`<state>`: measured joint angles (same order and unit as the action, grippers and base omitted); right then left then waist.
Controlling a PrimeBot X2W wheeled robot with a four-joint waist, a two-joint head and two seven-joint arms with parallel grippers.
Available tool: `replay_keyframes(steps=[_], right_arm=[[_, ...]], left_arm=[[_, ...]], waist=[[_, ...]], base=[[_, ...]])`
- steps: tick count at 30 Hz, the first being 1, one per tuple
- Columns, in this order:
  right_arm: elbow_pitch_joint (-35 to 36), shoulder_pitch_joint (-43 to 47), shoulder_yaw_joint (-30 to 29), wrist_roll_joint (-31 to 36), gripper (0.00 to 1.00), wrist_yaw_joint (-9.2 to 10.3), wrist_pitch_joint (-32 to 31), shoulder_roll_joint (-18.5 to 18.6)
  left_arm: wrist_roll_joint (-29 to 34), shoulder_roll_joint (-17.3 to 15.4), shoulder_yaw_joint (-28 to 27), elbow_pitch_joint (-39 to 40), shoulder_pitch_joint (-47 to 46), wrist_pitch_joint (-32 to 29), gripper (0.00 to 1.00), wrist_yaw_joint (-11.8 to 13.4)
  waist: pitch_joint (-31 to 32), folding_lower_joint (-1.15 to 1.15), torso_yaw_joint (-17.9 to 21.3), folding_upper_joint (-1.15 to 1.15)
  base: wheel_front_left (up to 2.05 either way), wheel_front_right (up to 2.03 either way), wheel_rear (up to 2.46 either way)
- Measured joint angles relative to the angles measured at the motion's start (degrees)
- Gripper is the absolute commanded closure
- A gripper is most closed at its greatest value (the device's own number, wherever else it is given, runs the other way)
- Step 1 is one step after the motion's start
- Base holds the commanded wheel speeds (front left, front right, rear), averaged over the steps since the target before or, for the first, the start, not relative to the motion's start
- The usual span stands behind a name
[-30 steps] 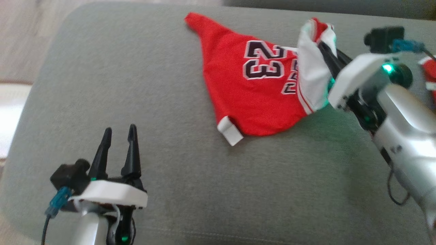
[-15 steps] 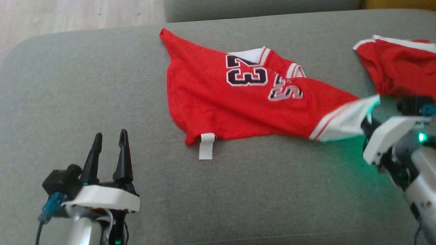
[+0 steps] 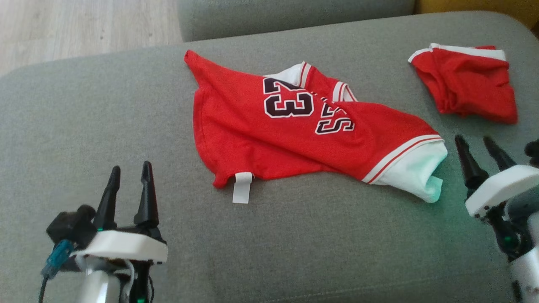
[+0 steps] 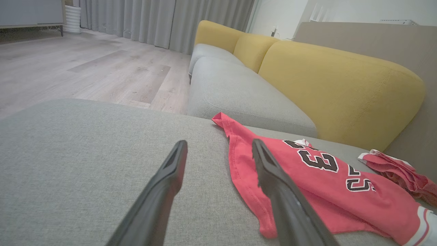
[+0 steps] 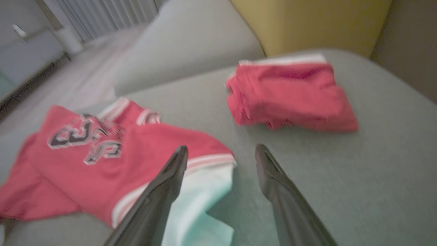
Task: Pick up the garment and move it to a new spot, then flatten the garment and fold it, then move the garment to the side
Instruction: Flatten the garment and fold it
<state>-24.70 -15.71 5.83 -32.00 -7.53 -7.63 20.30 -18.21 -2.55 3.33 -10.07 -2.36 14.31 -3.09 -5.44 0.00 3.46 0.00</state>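
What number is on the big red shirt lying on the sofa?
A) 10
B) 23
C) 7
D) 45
B: the red shirt, spread out on the grey cushion, has a black 23 with white edges printed on it.

Soft, even daylight lies on the grey cushion [image 3: 126,105], with hardly any shadow on it. A green glow tints the white hem [image 3: 414,172] of the jersey [image 3: 261,130] beside my right gripper [image 3: 472,139]. My left wrist view is crisp, slightly bowed at its edges; my right wrist view is dim and smeared throughout
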Motion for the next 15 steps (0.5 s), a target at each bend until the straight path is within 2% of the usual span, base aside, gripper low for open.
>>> replay_keyframes(steps=[3,7,10,15], right_arm=[[8.93,3.88,-3.60,2.72,0.00,0.00,4.00,-5.55],[15.64,8.83,-4.39,7.45,0.00,0.00,9.61,-9.31],[16.35,10.39,-4.77,10.28,0.00,0.00,13.28,-10.44],[15.22,10.56,-4.83,11.59,0.00,0.00,14.57,-12.34]], left_arm=[[0.00,-0.09,-0.44,0.01,0.67,0.00,0.00,-0.01],[0.00,-0.09,-0.40,-0.01,2.77,0.00,0.00,-0.02],[0.00,-0.11,-0.26,-0.33,3.37,0.00,0.00,-0.22],[0.00,-0.19,0.36,-1.23,3.32,-0.02,0.00,-0.53]], waist=[[0.93,0.00,0.01,0.00],[1.94,0.00,-0.30,0.00],[1.96,0.00,-0.56,0.00],[2.05,0.00,-0.67,0.00]], base=[[0.00,0.00,0.00],[0.00,0.00,0.00],[0.00,0.00,0.00],[0.00,0.00,0.00]])
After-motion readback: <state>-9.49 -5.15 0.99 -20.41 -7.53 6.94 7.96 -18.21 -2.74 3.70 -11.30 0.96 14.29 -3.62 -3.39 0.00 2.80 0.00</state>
